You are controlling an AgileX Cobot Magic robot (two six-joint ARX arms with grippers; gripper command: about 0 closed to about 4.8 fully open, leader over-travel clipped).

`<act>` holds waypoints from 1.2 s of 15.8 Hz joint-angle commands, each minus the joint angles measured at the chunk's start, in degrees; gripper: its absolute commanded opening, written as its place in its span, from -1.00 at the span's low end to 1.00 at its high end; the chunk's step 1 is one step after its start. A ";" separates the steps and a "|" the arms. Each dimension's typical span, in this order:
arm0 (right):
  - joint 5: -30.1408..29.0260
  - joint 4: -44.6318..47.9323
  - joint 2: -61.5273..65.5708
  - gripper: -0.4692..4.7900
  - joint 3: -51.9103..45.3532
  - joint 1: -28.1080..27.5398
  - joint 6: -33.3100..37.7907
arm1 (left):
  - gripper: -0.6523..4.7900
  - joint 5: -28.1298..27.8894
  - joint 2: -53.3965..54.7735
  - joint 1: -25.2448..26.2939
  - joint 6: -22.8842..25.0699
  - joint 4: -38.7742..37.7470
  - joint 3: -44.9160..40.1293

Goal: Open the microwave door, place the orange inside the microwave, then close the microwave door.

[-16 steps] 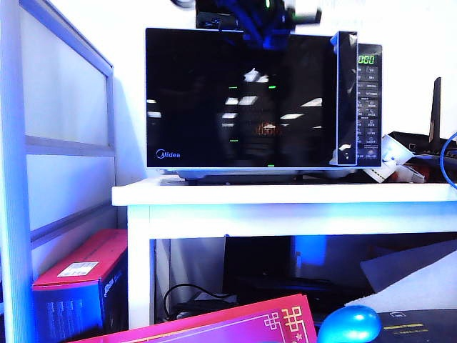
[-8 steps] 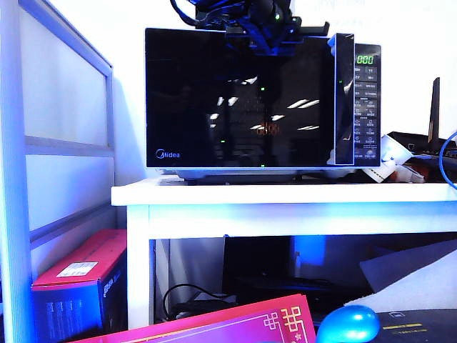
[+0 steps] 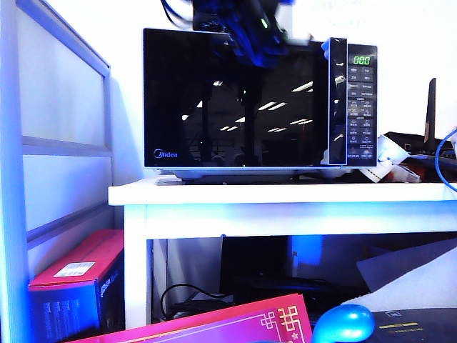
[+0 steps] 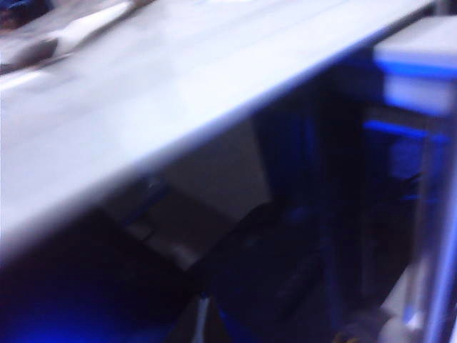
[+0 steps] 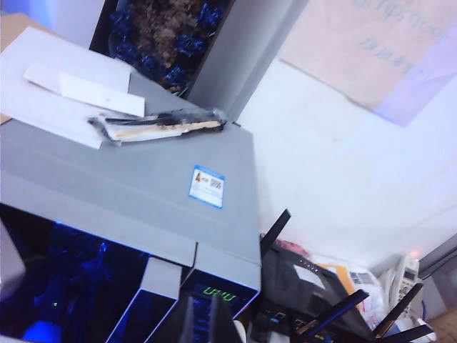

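Note:
The black-fronted microwave (image 3: 360, 107) stands on a white table. Its glossy door (image 3: 235, 100) lies against the front or very near it; whether it is fully latched I cannot tell. The orange is out of view. My left gripper (image 3: 253, 36) is a dark blur in front of the door's top edge. In its own view the left gripper (image 4: 203, 314) is a dark shut wedge beside a grey surface. My right gripper (image 5: 205, 314) hovers above the green display (image 5: 218, 293) and the microwave's grey top (image 5: 143, 193). Its fingers sit close together with nothing between them.
The white table (image 3: 285, 194) juts toward me. A black router (image 5: 314, 286) with antennas stands right of the microwave. Papers and a wrapped stick (image 5: 157, 125) lie on its top. Below are a red box (image 3: 71, 279), a pink board (image 3: 214, 325) and a blue egg-shaped object (image 3: 343, 323).
The dark arm slid left along the door's top edge. The door's reflections shifted and its handle strip moved slightly left. A faint reddish glow behind the glass no longer shows.

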 commanded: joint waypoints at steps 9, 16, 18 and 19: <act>-5.31 -6.56 -22.47 -0.82 0.17 0.11 10.86 | -0.77 0.74 -62.82 -1.42 -3.10 -42.05 0.42; -16.17 -17.27 -38.58 -0.82 -10.75 0.00 13.68 | -0.77 0.63 -87.47 -1.38 -5.40 -74.60 0.37; -17.38 -12.81 -44.72 -0.82 -22.21 -0.02 13.94 | -0.77 0.70 -89.46 -1.36 -6.43 -80.41 -0.15; -18.38 -8.39 -48.65 -0.82 -29.49 -0.02 15.39 | -0.77 1.38 -90.77 -1.33 -6.86 -80.32 -1.33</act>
